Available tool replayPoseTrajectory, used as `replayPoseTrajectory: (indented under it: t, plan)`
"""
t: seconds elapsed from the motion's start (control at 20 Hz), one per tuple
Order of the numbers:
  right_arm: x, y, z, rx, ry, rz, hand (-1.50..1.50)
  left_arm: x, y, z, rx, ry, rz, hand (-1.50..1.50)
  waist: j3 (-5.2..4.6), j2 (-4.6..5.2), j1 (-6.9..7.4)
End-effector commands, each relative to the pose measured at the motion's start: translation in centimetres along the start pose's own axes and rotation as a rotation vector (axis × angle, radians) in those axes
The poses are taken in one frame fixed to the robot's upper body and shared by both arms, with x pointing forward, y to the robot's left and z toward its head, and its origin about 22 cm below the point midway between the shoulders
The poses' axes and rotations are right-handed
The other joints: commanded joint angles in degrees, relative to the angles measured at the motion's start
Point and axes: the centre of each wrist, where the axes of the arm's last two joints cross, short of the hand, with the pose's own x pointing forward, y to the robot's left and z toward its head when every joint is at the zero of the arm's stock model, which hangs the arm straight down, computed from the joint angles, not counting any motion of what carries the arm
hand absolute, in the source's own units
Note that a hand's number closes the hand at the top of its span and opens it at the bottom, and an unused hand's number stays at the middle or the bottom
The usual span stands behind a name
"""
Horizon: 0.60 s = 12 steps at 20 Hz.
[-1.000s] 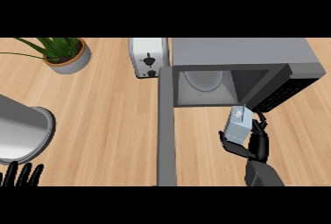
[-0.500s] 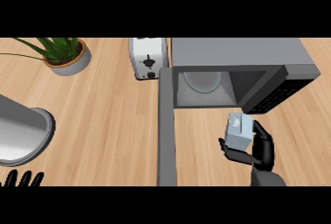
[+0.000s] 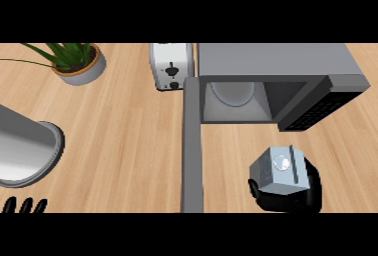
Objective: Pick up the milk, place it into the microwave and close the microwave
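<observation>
Pale matt wood-grain worktop (image 3: 125, 130). Grey brushed-metal microwave (image 3: 273, 60), smooth casing, dull sheen. Small grey-blue carton of milk (image 3: 280, 172), smooth paper-like faces, held by matt black plastic fingers (image 3: 255, 186) beneath it. Silvery metal toaster (image 3: 171, 65), satin finish.

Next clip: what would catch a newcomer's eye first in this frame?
The open microwave at the upper right stands out first, its door swung out toward the view's lower edge and a pale turntable plate inside. Just below its opening, the right hand holds the grey milk carton upright above the wooden counter. A potted plant and a toaster sit along the far edge.
</observation>
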Motion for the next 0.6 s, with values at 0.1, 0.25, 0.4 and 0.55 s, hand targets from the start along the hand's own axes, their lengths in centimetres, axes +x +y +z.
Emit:
replayPoseTrajectory:
  t: [0.1, 0.25, 0.4, 0.55]
  plan:
    - [3.1, 3.1, -1.4, -0.020, -0.010, -0.026, 1.50, -0.2, -0.3, 0.2, -0.009, -0.009, -0.007, -1.50, 0.05, 0.25, 0.71]
    - [3.2, 4.8, -1.6, 0.010, -0.033, 0.053, 1.50, 1.4, 1.8, 0.1, -0.003, -0.009, -0.018, -1.50, 0.04, 0.26, 0.75]
    - [3.0, 6.7, -5.6, 0.008, -0.010, 0.078, 1.50, 0.5, 0.4, -1.3, 0.011, 0.008, 0.005, -1.50, 0.06, 0.37, 0.95]
    - [3.2, 7.6, -5.9, 0.008, 0.004, 0.067, 1.50, -0.8, 2.1, 0.0, 0.000, 0.006, -0.009, -1.50, 0.04, 0.29, 0.87]
